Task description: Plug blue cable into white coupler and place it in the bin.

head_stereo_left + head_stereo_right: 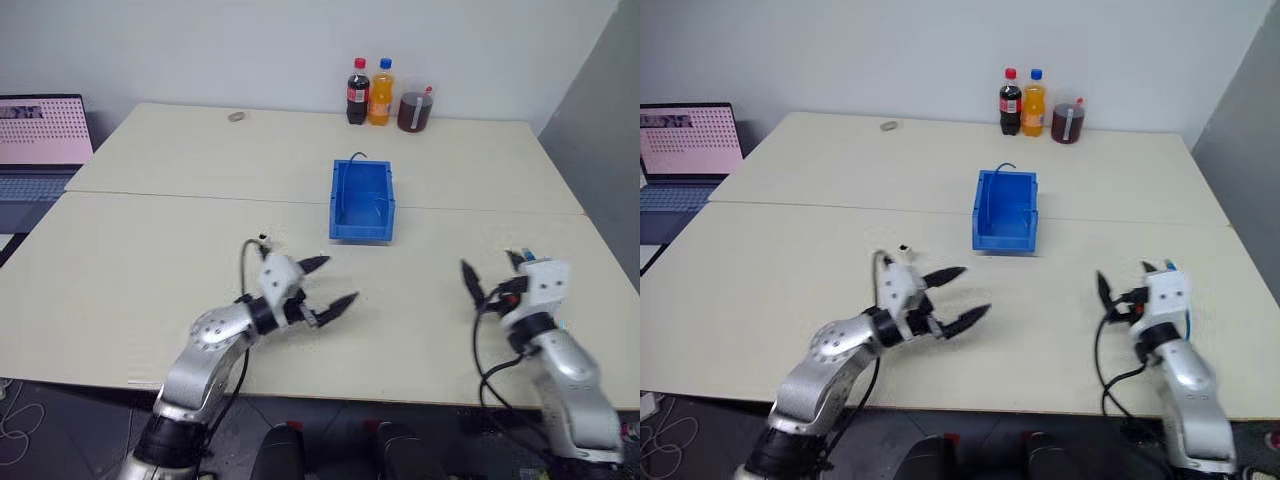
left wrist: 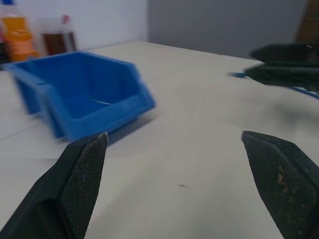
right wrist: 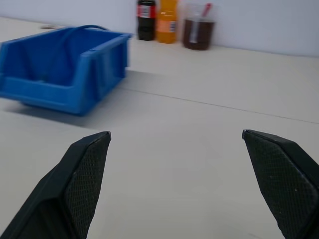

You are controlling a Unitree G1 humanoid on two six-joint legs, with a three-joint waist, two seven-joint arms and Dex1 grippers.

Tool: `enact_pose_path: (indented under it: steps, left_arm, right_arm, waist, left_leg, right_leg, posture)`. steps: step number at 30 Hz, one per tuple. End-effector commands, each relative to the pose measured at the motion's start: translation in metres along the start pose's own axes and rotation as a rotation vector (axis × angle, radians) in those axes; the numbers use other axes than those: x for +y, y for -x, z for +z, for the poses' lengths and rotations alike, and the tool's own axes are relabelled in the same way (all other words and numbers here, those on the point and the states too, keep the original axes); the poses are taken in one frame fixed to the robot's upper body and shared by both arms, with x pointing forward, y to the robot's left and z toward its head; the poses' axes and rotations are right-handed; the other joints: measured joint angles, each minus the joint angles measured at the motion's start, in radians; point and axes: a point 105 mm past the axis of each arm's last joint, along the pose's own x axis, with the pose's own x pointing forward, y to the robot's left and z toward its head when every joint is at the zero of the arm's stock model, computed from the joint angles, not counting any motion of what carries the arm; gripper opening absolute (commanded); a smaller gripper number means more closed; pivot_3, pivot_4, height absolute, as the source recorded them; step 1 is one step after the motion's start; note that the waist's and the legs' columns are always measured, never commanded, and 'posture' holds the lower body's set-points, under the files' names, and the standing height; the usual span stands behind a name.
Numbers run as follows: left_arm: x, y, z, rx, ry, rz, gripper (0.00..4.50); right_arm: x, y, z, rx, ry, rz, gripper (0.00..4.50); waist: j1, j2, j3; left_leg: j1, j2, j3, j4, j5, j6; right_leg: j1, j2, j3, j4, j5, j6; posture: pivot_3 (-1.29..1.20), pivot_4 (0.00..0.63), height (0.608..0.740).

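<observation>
Blue bin (image 1: 361, 201) on the table, cable looped inside.

The bin is a small open-top rectangular blue plastic box with a sloped front lip, standing upright near the table's middle. A loop of the thin blue cable (image 3: 79, 29) arches above its rear rim, the rest lying inside against the wall. The white coupler stands on the table just behind the left gripper.

Pale beige bench (image 1: 180, 250) of two abutting tops, plain white wall (image 1: 200, 45) behind, grey panel (image 1: 600, 90) at right, open laptop (image 1: 35, 145) at left, three drinks (image 1: 385, 95) at rear edge.
</observation>
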Motion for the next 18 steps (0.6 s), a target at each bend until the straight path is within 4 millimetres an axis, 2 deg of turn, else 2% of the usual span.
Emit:
enact_pose_path:
  steps: [1, 3, 5, 10, 18]
  left_arm:
    - [-0.015, -0.018, 0.016, 0.013, 0.017, -0.130, 4.50]
    - [-0.019, -0.025, 0.022, 0.045, 0.027, -0.198, 4.50]
    - [-0.019, -0.030, 0.029, 0.054, 0.021, -0.231, 4.50]
    - [-0.018, -0.042, 0.048, 0.031, 0.022, -0.279, 4.50]
    - [-0.026, -0.042, 0.048, 0.060, -0.012, -0.362, 4.50]
  right_arm:
    - [-0.041, 0.005, 0.010, 0.041, 0.021, -0.109, 4.49]
    - [-0.063, 0.006, 0.003, 0.124, 0.026, -0.149, 4.49]
    - [-0.074, 0.006, -0.006, 0.201, 0.002, -0.157, 4.49]
    - [-0.086, -0.002, -0.031, 0.338, -0.077, -0.109, 4.49]
    - [-0.102, -0.029, -0.045, 0.412, -0.126, -0.080, 4.49]
  waist:
    - [-0.001, 0.000, 0.000]
    - [-0.005, 0.001, 0.000]
    - [-0.006, 0.002, -0.001]
    - [-0.008, 0.005, -0.002]
    - [-0.012, 0.008, -0.002]
  left_leg:
    - [0.000, 0.000, 0.000, 0.000, 0.000, 0.000]
    - [0.000, 0.000, 0.000, 0.000, 0.000, 0.000]
    - [0.000, 0.000, -0.001, 0.000, 0.000, 0.000]
    - [0.000, 0.000, -0.001, 0.000, 0.000, 0.000]
    - [0.000, -0.001, 0.000, 0.000, 0.000, 0.000]
  right_leg:
    - [0.000, 0.000, 0.000, 0.000, 0.000, 0.000]
    - [0.000, 0.001, 0.000, 0.000, 0.000, 0.000]
    - [0.000, 0.001, 0.000, 0.000, 0.000, 0.000]
    - [0.000, 0.001, 0.000, 0.000, 0.000, 0.000]
    - [0.000, 0.001, 0.001, 0.000, 0.000, 0.000]
  posture:
    - [0.00, 0.150, 0.740]
    - [0.00, 0.150, 0.740]
    - [0.00, 0.150, 0.740]
    - [0.00, 0.150, 0.740]
    - [0.00, 0.150, 0.740]
